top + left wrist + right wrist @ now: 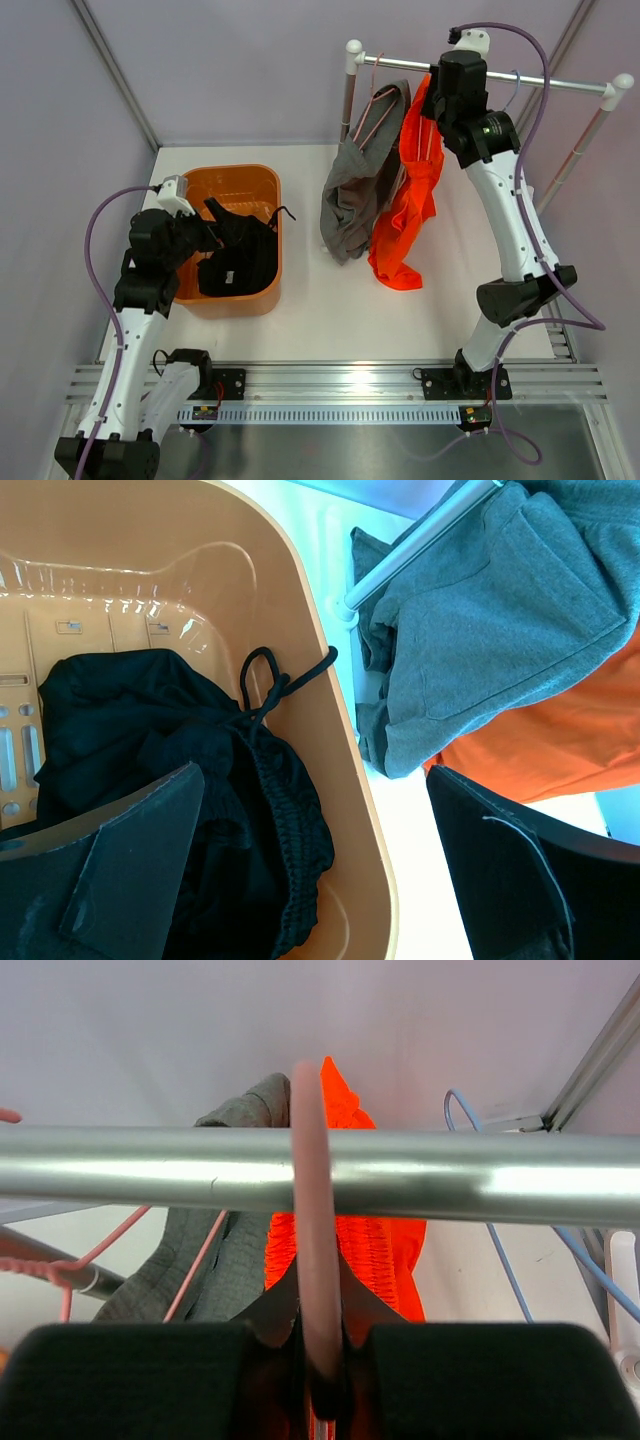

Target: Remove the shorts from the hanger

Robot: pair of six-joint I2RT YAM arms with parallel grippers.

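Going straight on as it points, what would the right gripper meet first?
Probably the silver metal rail, crossing right ahead of the right gripper, which is shut on the pink hanger hook; depth unclear.

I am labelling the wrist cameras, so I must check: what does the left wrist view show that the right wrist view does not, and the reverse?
Only left wrist: the orange bin with the black shorts inside, under the open left gripper. Only right wrist: the pink hanger hooked over the rail, clamped in the right gripper, and a blue hanger. Both: the grey shorts and the orange shorts.
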